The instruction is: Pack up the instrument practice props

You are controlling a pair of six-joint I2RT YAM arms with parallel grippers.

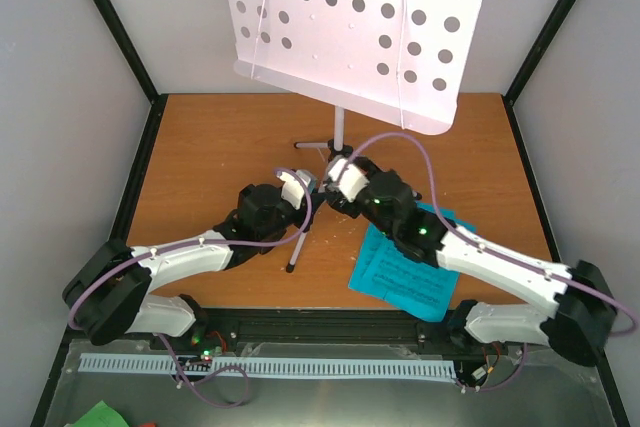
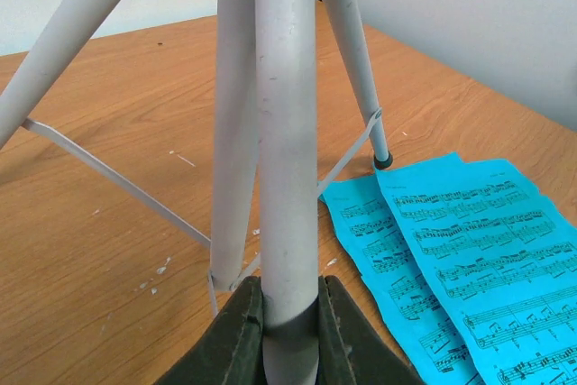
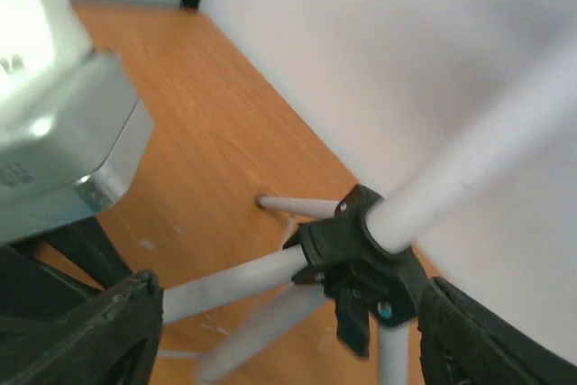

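The grey music stand stands at the back of the wooden table, its perforated tray (image 1: 350, 17) tilted high above the tripod. My left gripper (image 2: 288, 313) is shut on one grey tube (image 2: 287, 132) of the stand low down, and its place in the top view is beside the tripod (image 1: 302, 187). My right gripper (image 3: 288, 340) is open, with its fingers (image 3: 90, 331) wide apart on either side of the black tripod hub (image 3: 370, 259) and not touching it. Cyan sheet-music pages (image 1: 405, 267) lie flat under the right arm, to the right of a tripod foot (image 2: 383, 161).
Grey walls and black frame posts (image 1: 120, 37) close in the table on three sides. A white toothed strip (image 1: 260, 365) runs along the near edge by the arm bases. Something green (image 1: 100, 415) lies at the bottom left. Violet cables loop over both arms.
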